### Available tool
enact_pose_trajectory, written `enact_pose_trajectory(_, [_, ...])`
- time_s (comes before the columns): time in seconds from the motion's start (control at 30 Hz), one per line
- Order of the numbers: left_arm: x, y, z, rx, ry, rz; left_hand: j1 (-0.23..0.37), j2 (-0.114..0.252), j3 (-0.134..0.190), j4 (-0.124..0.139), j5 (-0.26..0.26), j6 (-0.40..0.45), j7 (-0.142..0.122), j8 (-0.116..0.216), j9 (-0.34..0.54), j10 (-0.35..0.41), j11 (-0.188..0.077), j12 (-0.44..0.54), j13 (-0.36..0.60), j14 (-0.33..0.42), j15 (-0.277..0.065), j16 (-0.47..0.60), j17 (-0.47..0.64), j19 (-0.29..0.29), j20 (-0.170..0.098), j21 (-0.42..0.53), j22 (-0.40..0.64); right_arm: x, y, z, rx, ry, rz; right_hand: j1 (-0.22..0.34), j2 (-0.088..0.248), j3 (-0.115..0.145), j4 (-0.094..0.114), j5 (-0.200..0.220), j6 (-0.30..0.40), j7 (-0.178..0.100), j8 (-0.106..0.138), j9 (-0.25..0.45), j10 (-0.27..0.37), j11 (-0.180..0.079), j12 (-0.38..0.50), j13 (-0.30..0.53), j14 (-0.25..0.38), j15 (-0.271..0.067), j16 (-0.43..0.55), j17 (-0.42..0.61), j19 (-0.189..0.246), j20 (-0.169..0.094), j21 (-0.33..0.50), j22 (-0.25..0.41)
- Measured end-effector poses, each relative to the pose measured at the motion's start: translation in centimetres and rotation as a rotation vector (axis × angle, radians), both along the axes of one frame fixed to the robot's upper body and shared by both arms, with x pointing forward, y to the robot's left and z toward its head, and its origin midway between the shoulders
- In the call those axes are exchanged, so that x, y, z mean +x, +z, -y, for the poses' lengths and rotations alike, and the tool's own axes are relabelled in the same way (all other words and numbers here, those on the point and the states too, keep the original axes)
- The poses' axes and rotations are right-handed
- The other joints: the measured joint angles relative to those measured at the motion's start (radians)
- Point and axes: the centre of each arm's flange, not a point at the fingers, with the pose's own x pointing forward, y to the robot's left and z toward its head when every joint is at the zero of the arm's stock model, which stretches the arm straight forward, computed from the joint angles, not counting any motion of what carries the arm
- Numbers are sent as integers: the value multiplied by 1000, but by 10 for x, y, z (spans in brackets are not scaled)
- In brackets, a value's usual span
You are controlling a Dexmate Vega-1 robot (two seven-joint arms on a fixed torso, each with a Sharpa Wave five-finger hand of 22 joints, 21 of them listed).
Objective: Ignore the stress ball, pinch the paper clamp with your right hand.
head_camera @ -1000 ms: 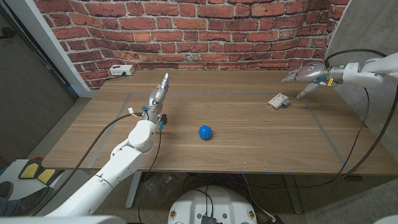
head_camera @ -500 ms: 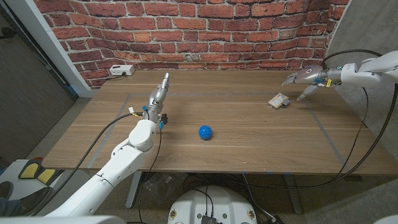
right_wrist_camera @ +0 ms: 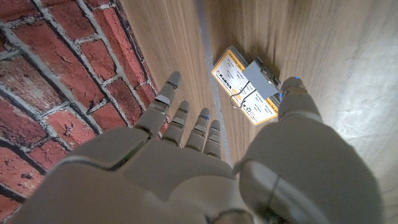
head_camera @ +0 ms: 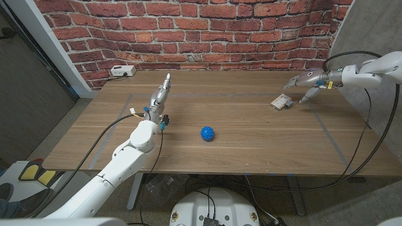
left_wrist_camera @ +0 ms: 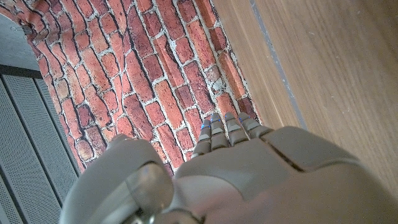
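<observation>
At the upper right of the head picture, the right robot hand point(head_camera: 304, 82) hangs just over the paper clamp point(head_camera: 282, 102), fingers spread and holding nothing. That clamp lies flat on the tabletop point(head_camera: 251, 144), with nothing between it and those fingers. A blue stress ball point(head_camera: 207, 133) sits well apart, near the middle. Over on the left, the left robot hand point(head_camera: 161, 93) points at the brick wall point(head_camera: 207, 31), fingers straight and together, holding nothing. A white box point(head_camera: 122, 71) sits by that wall.

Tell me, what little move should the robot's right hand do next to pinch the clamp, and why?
Probably ease the right hand down and a bit toward the paper clamp, then close thumb and fingers on it. The hand hovers open just beside the clamp, holding nothing. The blue stress ball sits far off mid-table, out of the way.
</observation>
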Motion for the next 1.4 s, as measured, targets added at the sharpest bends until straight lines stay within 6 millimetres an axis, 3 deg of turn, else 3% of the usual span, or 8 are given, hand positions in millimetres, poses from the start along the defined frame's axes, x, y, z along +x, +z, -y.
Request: enact_pose_trajectory(1.4, [1, -1, 6, -17, 12, -7, -1, 1, -8, 0, 0, 11, 0, 0, 0, 0, 0, 0, 0, 0, 0, -8, 0, -4, 4, -15, 0, 18, -14, 16, -43, 8, 27, 46, 20, 7, -7, 31, 88, -41, 33, 0, 84, -31, 15, 0, 91, -6, 8, -2, 63, -37, 15, 2])
